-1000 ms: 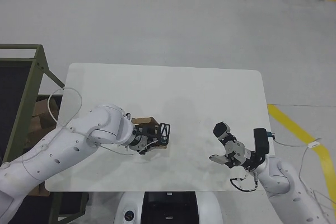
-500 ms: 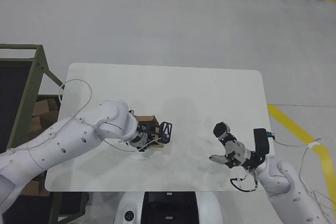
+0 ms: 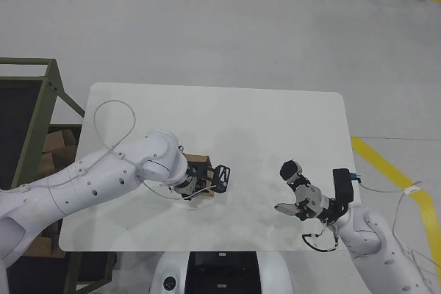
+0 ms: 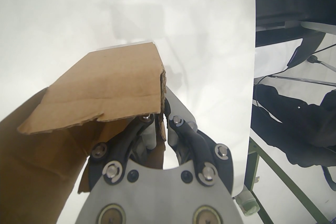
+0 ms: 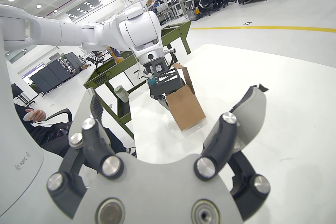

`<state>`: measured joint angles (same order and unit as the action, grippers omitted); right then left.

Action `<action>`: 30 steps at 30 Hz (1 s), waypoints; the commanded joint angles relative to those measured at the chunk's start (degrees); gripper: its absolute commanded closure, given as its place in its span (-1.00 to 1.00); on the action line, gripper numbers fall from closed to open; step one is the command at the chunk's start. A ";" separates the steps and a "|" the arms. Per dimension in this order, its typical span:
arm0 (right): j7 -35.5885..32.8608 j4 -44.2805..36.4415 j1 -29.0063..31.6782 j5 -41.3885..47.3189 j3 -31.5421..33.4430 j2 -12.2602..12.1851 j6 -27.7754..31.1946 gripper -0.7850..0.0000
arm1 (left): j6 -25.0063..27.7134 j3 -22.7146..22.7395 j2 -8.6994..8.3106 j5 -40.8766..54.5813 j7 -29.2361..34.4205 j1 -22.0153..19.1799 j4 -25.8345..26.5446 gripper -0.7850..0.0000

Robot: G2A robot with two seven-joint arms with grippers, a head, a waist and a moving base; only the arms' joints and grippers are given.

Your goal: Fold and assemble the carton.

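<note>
1. Carton (image 3: 196, 159): I see it standing on the worktop (image 3: 279, 125), left of centre and nearer the front edge. It is brown cardboard with one top flap raised. The wrist above it hides its interior from me, so I cannot tell what it holds.
2. Left gripper (image 4: 162, 116): it is clamped on one side wall of the carton, with one finger inside the wall and one outside.
3. Right gripper (image 3: 287, 189): its jaws are spread wide with nothing between them. It sits over the worktop's front right area, well apart from the carton.
4. Green rack (image 3: 53, 74): it stands beside the worktop's left edge and holds more cardboard (image 3: 57, 141).
</note>
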<state>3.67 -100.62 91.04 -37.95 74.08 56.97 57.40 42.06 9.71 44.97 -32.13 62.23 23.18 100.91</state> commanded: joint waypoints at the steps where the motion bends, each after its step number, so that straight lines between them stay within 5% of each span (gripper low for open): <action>1: 0.00 0.00 0.00 0.00 0.00 0.00 0.00 -1.00 | -0.03 0.03 0.24 -0.02 0.03 0.20 -0.21 1.00; 6: 0.00 0.00 0.00 0.00 0.00 0.00 0.00 -1.00 | -0.03 0.03 0.86 -0.17 0.03 0.51 -0.79 0.66; 30: 0.00 0.00 0.00 0.00 0.00 0.00 0.00 -1.00 | -0.51 0.27 2.40 0.01 0.51 -0.21 -1.93 0.73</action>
<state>3.67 -100.62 91.04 -37.95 74.08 56.97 57.40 41.57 9.92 47.28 -32.01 62.71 22.93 99.01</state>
